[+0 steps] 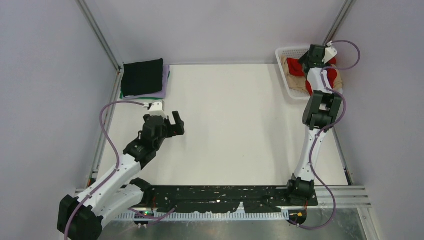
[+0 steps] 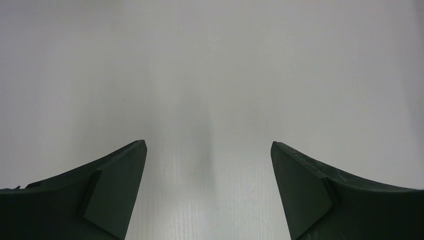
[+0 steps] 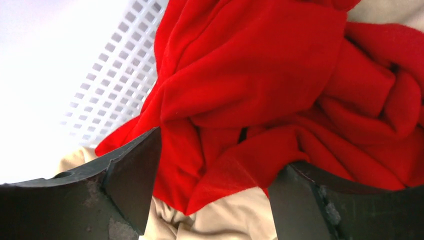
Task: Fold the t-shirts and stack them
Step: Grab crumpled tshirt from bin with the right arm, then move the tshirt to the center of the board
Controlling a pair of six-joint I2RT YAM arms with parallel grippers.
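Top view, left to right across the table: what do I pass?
Folded shirt stack → left gripper → basket

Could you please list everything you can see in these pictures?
Folded shirts: at least three, black over lavender over green, table's far left corner.
Red shirt: one, red, crumpled in the basket.
Beige shirts: count unclear, beige, under the red shirt.
Basket: one, white lattice, far right corner.
Table: one, white.
Left hand: one, black, open above bare table.
Right hand: one, black, open, fingers astride a fold of the red shirt.
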